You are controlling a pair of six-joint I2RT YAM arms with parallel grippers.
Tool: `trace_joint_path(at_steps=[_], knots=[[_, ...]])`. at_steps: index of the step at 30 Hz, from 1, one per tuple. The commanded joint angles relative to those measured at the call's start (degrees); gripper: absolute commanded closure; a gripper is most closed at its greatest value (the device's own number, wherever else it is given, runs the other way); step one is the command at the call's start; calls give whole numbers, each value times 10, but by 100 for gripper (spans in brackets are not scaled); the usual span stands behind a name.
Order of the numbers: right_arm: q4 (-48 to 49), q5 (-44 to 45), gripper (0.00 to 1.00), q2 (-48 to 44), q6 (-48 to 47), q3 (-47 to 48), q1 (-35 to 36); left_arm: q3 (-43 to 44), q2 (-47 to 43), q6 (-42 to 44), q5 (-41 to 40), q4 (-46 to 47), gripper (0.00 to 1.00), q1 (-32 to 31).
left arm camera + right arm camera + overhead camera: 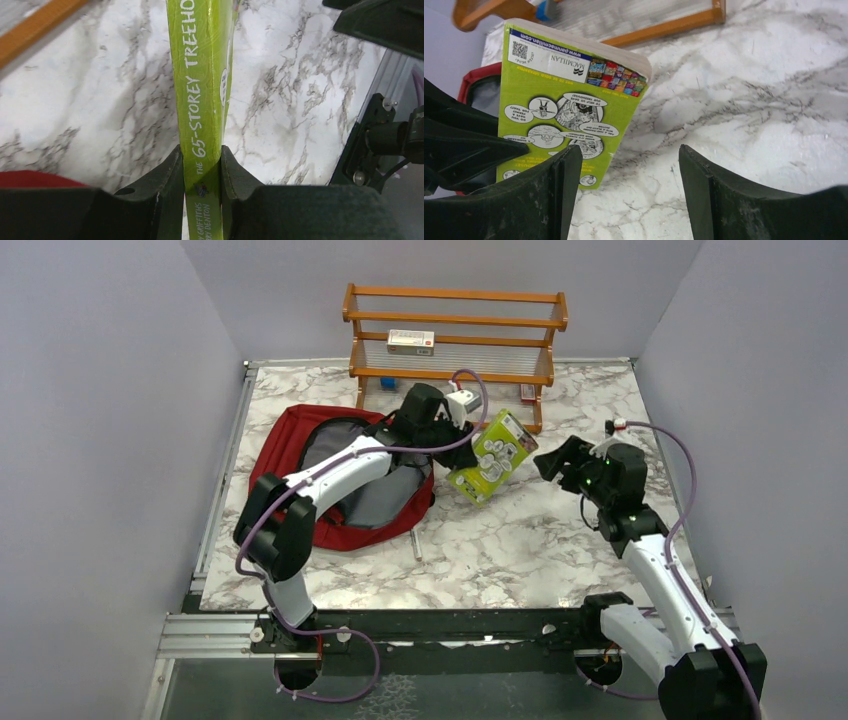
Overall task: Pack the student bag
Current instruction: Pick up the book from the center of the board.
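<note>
Your left jaws are clamped on the green book (202,75) just beside the student bag (282,440), while your right jaws stand apart.

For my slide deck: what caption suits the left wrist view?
The left arm's black fingers clamp the spine of a lime-green paperback book over the white marble-patterned table.
</note>
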Motion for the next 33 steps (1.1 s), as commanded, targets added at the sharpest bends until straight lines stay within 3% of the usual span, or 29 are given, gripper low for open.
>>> trace_joint_path(at_steps=[1, 3, 7, 9, 13, 17, 25, 33], knots=[[40, -42, 22, 10, -44, 43, -2, 1, -69, 82, 17, -27, 100, 33], [73, -48, 16, 9, -58, 38, -2, 1, -86, 119, 26, -50, 100, 47], [178, -53, 14, -17, -57, -15, -2, 1, -114, 175, 56, -86, 100, 70], [196, -106, 7, -19, -110, -13, -2, -1, -129, 199, 56, -99, 100, 72], [123, -210, 7, 14, -187, 50, -2, -16, -157, 214, 49, -99, 100, 73], [154, -291, 8, 12, -226, 59, -2, -30, -179, 241, 61, -98, 100, 73], [128, -505, 8, 74, -296, 144, -2, -50, -223, 300, 136, -108, 100, 73], [133, -610, 8, 122, -331, 196, 5, -68, -255, 345, 182, -114, 100, 72]])
